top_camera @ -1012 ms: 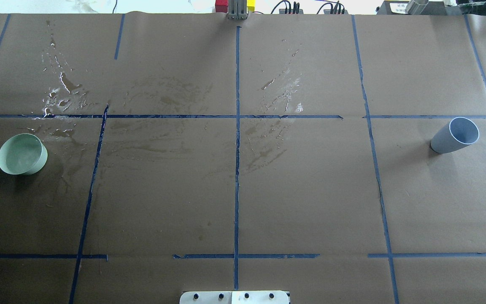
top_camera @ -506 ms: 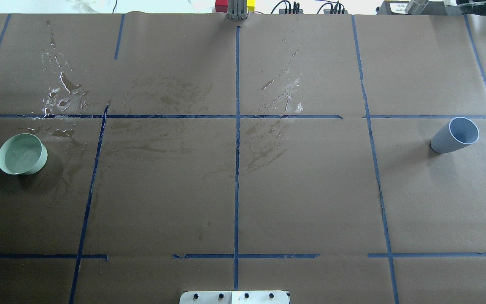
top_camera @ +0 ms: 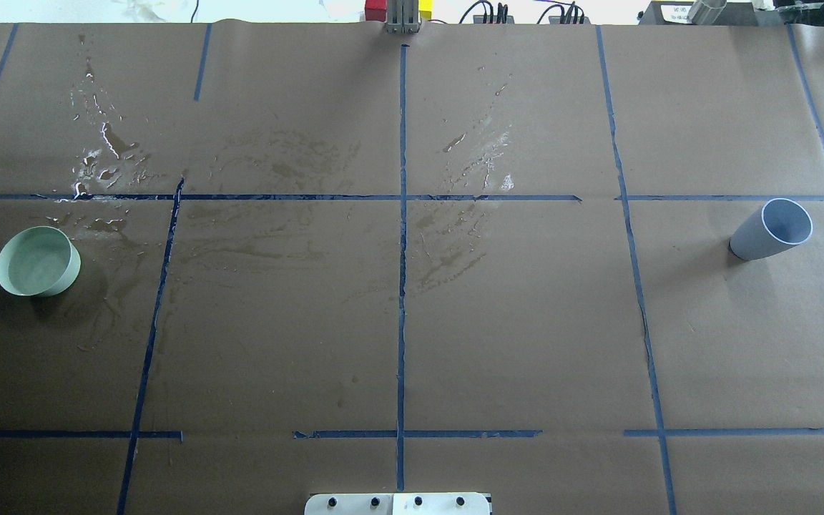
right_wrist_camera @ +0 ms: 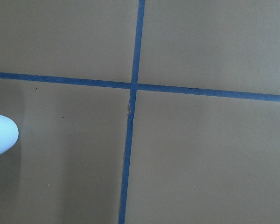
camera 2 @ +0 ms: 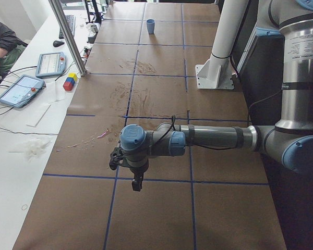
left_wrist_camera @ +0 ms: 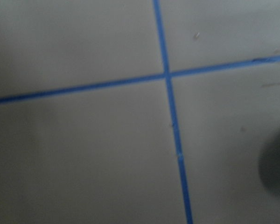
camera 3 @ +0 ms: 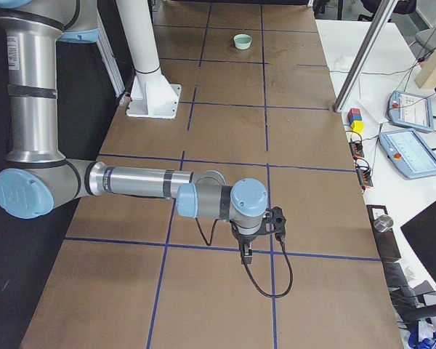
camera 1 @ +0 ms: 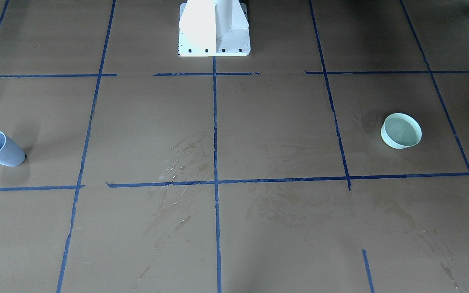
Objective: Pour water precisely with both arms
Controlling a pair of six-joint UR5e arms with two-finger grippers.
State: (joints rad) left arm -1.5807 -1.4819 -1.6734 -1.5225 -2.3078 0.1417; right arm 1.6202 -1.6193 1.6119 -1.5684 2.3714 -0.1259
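Overhead, just bowl and cup; sideways only, left end effector and right end effector, both empty, open or closed unclear.

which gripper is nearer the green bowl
Left. The left gripper hangs by the pale green round bowl, seen at its wrist view's edge; the right gripper is at the other end.

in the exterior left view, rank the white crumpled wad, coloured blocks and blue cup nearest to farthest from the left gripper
1. white crumpled wad, white bench, nearest the left gripper
2. coloured blocks, by the metal post
3. blue cup, table's far end
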